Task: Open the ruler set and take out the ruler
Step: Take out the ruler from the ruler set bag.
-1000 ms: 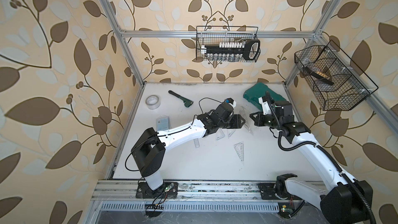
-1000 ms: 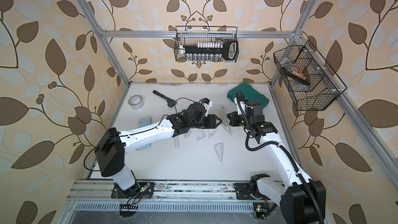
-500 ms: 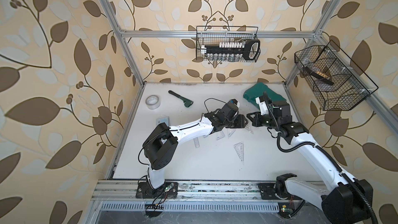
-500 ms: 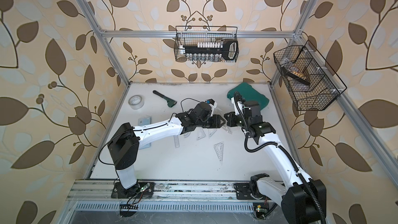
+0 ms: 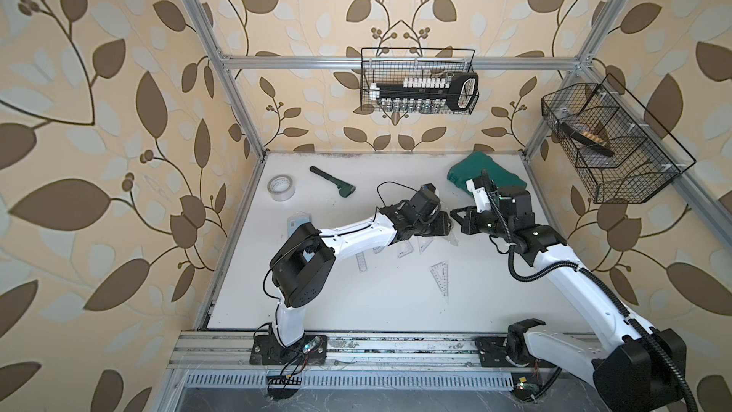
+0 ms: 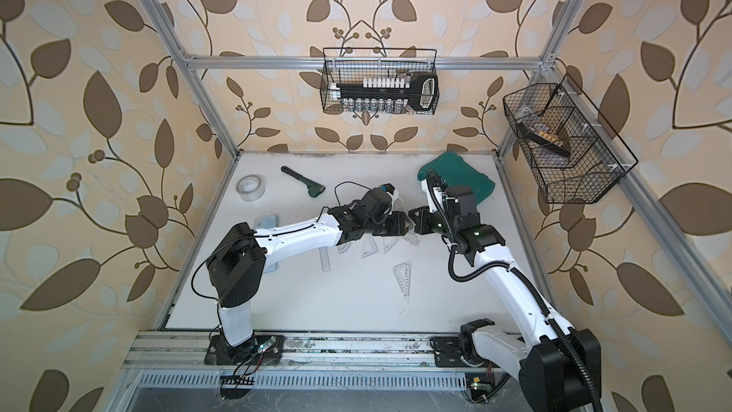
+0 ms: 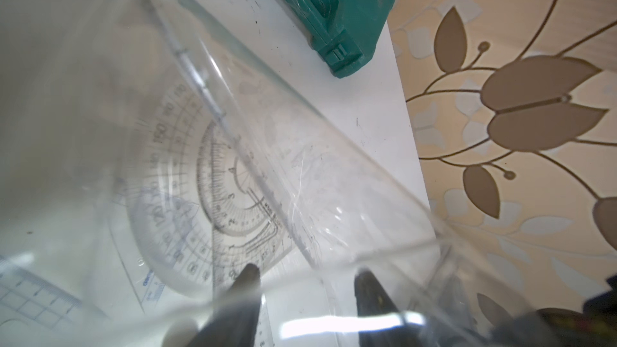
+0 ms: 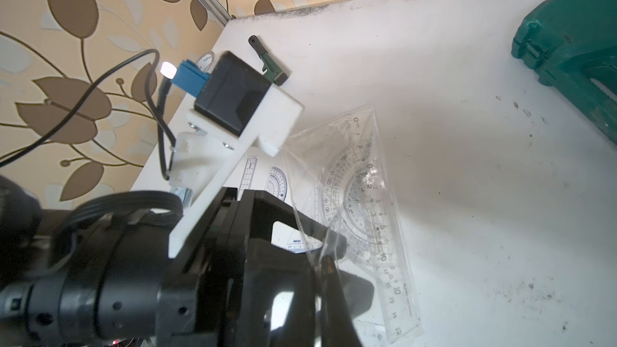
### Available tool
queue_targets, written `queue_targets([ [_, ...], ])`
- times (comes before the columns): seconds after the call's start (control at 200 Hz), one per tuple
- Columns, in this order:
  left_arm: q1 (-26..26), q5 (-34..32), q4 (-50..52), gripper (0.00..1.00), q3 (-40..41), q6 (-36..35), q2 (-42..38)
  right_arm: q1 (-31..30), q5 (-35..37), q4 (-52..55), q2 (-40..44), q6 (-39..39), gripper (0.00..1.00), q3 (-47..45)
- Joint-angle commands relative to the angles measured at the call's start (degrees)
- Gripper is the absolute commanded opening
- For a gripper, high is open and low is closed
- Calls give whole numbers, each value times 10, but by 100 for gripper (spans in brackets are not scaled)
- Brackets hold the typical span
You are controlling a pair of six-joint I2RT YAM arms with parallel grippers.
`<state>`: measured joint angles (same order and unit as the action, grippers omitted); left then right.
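The ruler set is a clear plastic pouch (image 8: 377,148) held up above the white table, with a protractor (image 8: 354,195) and a straight ruler (image 8: 397,288) visible through it. My right gripper (image 8: 329,255) is shut on the pouch's near edge, lifting the film. My left gripper (image 7: 307,278) faces it tip to tip, fingers (image 7: 247,282) apart, with the pouch's film (image 7: 300,161) draped around them; the protractor (image 7: 213,188) shows through. In both top views the grippers (image 5: 445,225) (image 6: 412,221) meet at mid-table, right of centre.
Loose clear rulers lie on the table: a straight ruler (image 5: 361,261), a triangle (image 5: 441,275), a protractor (image 6: 345,247). A green case (image 5: 489,176) sits at the back right, a tape roll (image 5: 281,188) and a green tool (image 5: 332,182) back left. Wire baskets (image 5: 418,85) (image 5: 610,144) hang on the walls.
My left arm has reached to the right, bringing its gripper up against the right one at the pouch. The right gripper has shifted slightly left and stayed shut.
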<state>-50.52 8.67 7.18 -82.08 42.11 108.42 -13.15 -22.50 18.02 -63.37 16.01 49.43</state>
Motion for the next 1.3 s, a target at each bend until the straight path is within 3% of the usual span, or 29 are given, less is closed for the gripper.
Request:
queue_targets([
  [0.0,7,-33,26,43,-30,-26,5,-7,-5,-18,0,-6,0,-3],
  [0.21,7,-53,48,38,-58,-38,36,-10,-9,-24,-1,-7,0,-3],
  [0.505,10,-65,47,10,-63,-38,45,-10,3,-22,-4,-9,0,-2],
  [0.705,13,-72,32,0,-42,-36,22,-11,18,-21,-9,-8,0,-1],
  [1.295,26,-52,18,0,-46,-18,-19,-16,12,-59,-26,-10,0,-35],
])
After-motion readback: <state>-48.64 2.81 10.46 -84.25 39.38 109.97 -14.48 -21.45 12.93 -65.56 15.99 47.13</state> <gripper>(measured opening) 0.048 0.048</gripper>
